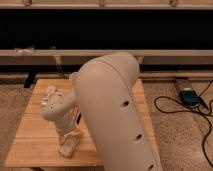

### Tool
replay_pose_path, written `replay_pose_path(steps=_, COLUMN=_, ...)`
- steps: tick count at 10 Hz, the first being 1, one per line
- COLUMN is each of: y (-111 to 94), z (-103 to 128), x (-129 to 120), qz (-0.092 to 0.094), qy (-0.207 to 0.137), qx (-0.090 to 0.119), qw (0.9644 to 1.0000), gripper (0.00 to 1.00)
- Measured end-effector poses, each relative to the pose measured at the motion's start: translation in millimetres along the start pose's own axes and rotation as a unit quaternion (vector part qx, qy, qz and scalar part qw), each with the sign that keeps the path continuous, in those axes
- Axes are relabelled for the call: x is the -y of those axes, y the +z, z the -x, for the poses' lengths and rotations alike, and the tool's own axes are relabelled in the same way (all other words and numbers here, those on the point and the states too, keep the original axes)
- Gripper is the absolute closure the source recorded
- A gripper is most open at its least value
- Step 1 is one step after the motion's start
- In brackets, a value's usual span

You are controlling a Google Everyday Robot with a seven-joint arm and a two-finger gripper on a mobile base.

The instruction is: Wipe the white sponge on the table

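One sponge lies near the front edge of the surface, left of centre. Gripper bears down on it; whether it is clamped cannot be told, nor whether grasping is still under way. No wiping visibly completed.

The robot's arm is a bulky, smooth, cream-white rounded shell with three small dark round holes down one side. A slimmer cream wrist segment leads to the pale end effector, low over the front of the light wooden bench.
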Motion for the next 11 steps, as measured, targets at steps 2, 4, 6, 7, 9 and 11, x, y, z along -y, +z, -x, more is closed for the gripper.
replay_pose_path(steps=2, y=-1.7, z=-1.7, x=5.2, qz=0.005, qy=0.005, qx=0.001, qw=1.0, gripper=0.58)
replay_pose_path(steps=4, y=-5.1, z=-3.7, x=8.4, qz=0.013, qy=0.008, qx=0.004, qw=0.9999, gripper=0.78)
replay_pose_path(steps=6, y=-9.3, z=-6.1, x=15.4, qz=0.019, qy=0.015, qx=0.007, qw=0.9997, gripper=0.97)
replay_pose_path(steps=7, y=-10.5, z=-6.5, x=18.2, qz=0.021, qy=0.019, qx=0.009, qw=0.9996, gripper=1.0)
replay_pose_path(steps=9, y=-10.9, z=-8.2, x=27.9, qz=0.024, qy=0.03, qx=0.01, qw=0.9992, gripper=1.0)
replay_pose_path(steps=11, y=-10.7, z=-2.6, x=44.9, qz=0.023, qy=0.049, qx=0.014, qw=0.9984, gripper=1.0)
